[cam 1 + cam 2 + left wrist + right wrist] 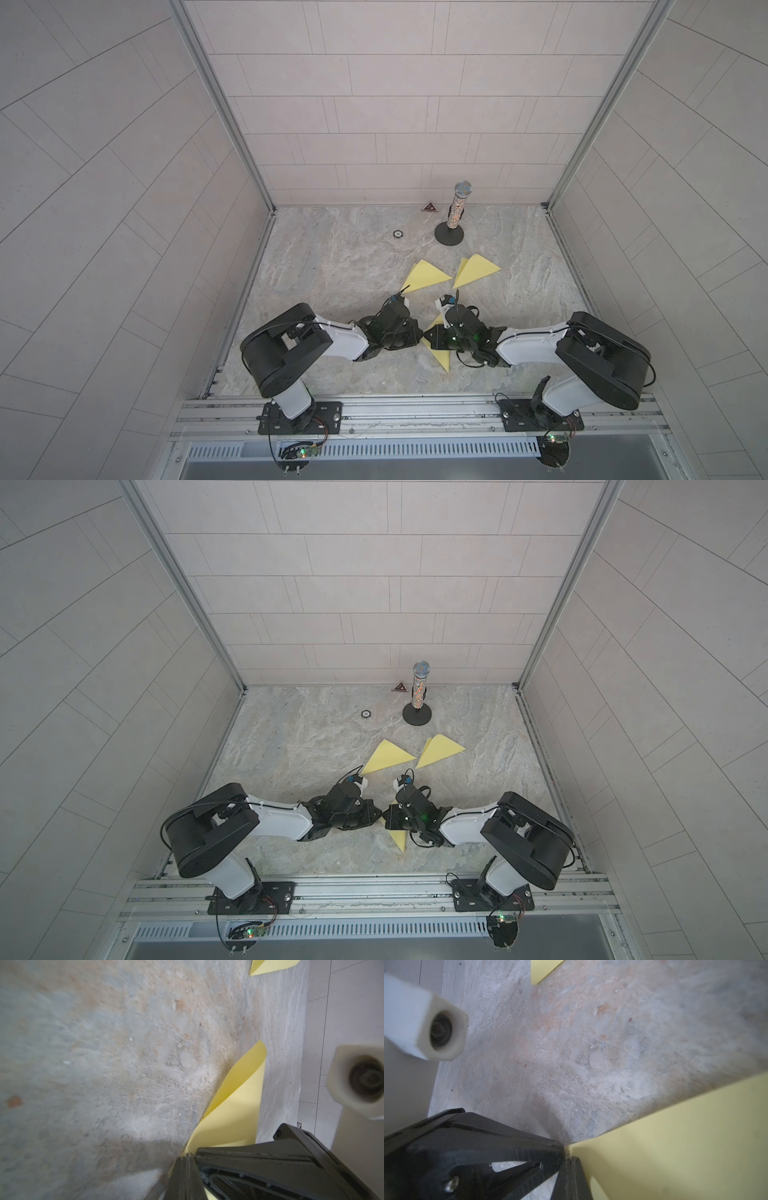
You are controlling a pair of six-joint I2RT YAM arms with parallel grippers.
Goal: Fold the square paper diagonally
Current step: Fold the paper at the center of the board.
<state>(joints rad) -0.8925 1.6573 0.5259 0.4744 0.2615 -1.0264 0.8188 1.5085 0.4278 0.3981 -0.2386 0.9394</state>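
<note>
Take 12 o'clock as straight away from the arm bases. The paper (441,358) sits just to 6 o'clock of the middle of the table (332,266), caught between the two claws. The left claw (419,332) reaches in from 9 o'clock and the right claw (429,337) from 3 o'clock. In both top views their tips meet almost nose to nose over the sheet. The wrists hide most of the yellow. A pointed flap sticks out toward 5 o'clock of the tips, and a small sliver shows toward 1 o'clock.

In the left wrist view the left claw (186,1156) is squeezed narrow, its fingers pressed together on the paper (234,1109). Yellow shows on either side of them. From there the sheet curls up off the table rather than lying flat, and the black wedge of the right claw sits just beside it. In the right wrist view the right claw (568,1156) is likewise pinched tight on the paper (675,1147), which spreads away from the tips as a broad smooth sheet.

Farther out, a first triangle (426,276) of folded yellow lies flat at 12 o'clock of the claws. A second triangle (476,269) lies at 1 o'clock, near the first but apart from it. Beyond them a mic (457,208) stands upright on a round base. A ring (397,234) lies between 11 and 12 o'clock, well apart from the rest.
</note>
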